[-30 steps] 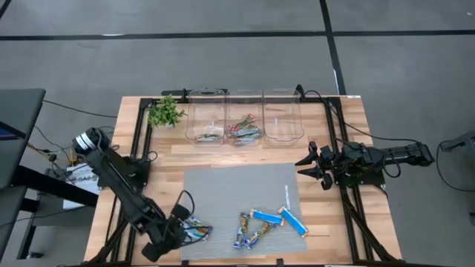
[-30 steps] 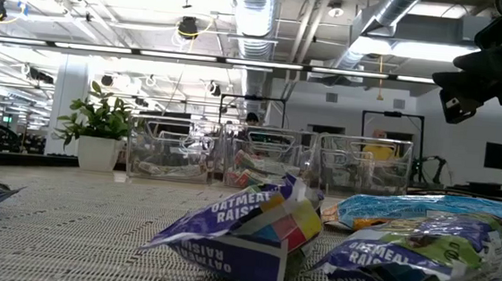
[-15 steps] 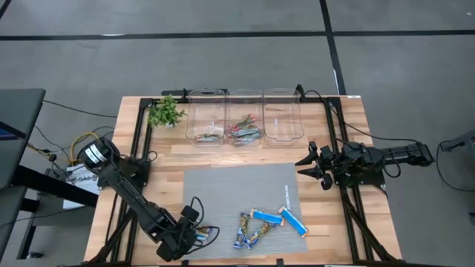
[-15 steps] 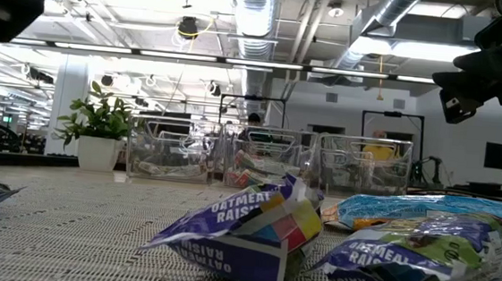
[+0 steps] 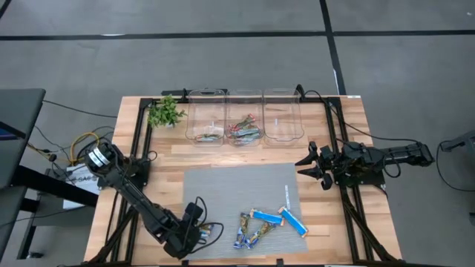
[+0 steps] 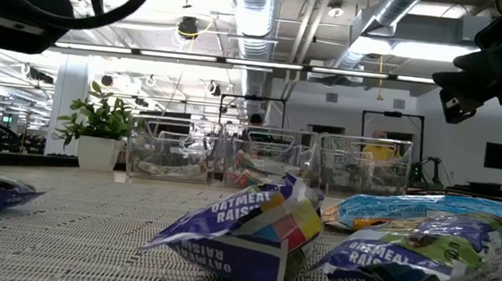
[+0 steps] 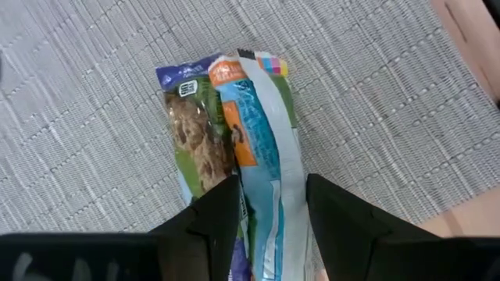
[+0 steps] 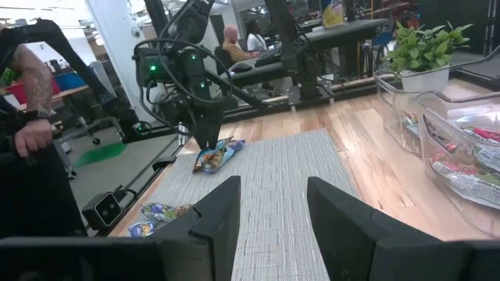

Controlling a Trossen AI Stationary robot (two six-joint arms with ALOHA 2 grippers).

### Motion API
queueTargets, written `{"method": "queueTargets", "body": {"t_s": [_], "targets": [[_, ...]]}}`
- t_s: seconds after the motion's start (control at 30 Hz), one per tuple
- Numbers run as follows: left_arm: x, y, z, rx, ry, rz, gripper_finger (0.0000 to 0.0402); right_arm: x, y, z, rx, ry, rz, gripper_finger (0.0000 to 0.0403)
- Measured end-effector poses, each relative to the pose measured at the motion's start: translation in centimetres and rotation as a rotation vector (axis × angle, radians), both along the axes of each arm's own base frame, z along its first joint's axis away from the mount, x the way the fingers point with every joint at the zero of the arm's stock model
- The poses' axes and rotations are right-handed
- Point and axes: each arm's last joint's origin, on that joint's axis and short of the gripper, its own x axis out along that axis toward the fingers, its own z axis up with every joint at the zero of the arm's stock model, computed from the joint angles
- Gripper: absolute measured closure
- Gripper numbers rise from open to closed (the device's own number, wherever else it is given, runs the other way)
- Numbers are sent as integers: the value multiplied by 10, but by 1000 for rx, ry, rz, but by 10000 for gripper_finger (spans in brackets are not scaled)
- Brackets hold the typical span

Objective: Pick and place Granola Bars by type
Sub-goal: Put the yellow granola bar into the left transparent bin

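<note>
Granola bar (image 7: 234, 148) not yet gripped, left end effector (image 7: 269, 211) | high view: hidden

Readable text: granola bar wrappers, low view only.
"OATMEAL RAISIN" on the crumpled purple bar (image 6: 244, 234) at 6 o'clock; partial "RAISIN" on the bar (image 6: 421, 266) at 4 o'clock. Print on the wrist-view wrapper is too small to read.

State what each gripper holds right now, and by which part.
The left gripper holds nothing yet, its open fingers around one end of a granola bar at the mat's near left corner. The right gripper holds nothing, open above the table's right side.
</note>
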Motion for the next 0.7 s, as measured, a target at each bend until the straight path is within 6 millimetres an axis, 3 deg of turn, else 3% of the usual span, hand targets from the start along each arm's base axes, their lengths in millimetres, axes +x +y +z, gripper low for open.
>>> {"method": "queueTargets", "body": {"t_s": [0.47,0.7], "targets": [[4,-4,-21,-3,59,-7,261,0,0,0,0,0,0,260],[4,-4,-21,-4,60,-8,336,0,0,0,0,0,0,260]]}}
